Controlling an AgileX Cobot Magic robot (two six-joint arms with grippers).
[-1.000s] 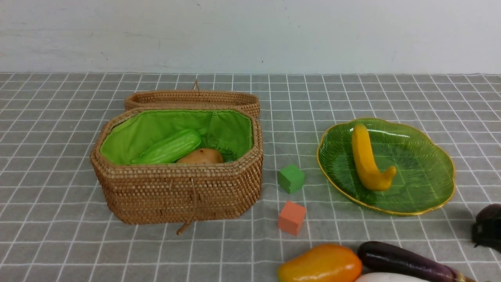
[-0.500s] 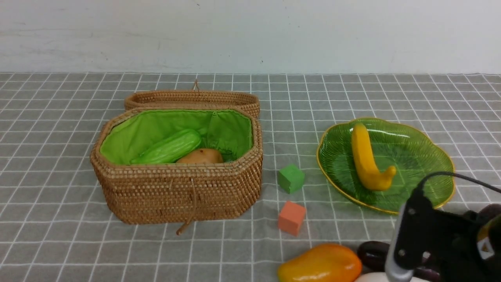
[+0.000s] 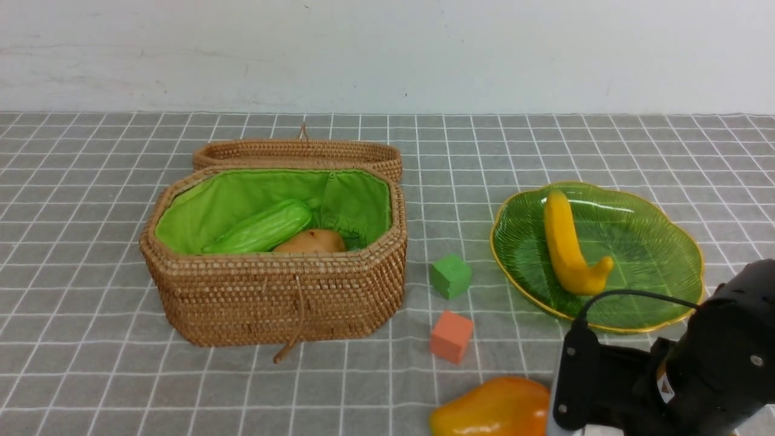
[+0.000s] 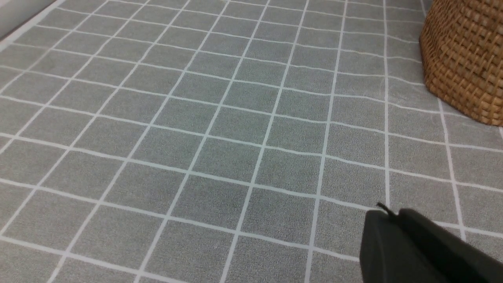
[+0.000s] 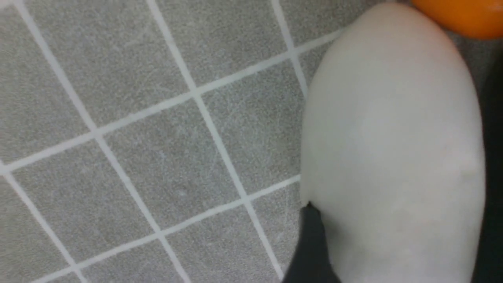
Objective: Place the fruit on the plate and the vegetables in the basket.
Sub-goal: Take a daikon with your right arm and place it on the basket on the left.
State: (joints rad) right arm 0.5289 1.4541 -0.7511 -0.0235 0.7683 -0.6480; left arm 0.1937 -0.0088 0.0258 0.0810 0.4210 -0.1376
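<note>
FRONT: my right arm [image 3: 714,357] has swung in at 5 o'clock beside mango [image 3: 493,407]; banana [image 3: 569,245] on plate [image 3: 666,303] | LEFT WRIST: left claw [image 4: 389,224] pressed together, near basket [image 4: 463,59] | RIGHT WRIST: right claw [image 5: 401,220] straddles white vegetable [image 5: 393,118], grip cannot tell; basket trip likely next

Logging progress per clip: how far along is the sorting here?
Done: pale green ridged gourd and brown potato in the woven rattan basket; curved yellow banana on the green glass plate. In hand: right gripper straddles the white oblong vegetable, grip unclear. Remaining: orange-yellow mango on the grey checked cloth; its arm may hide others.
</note>
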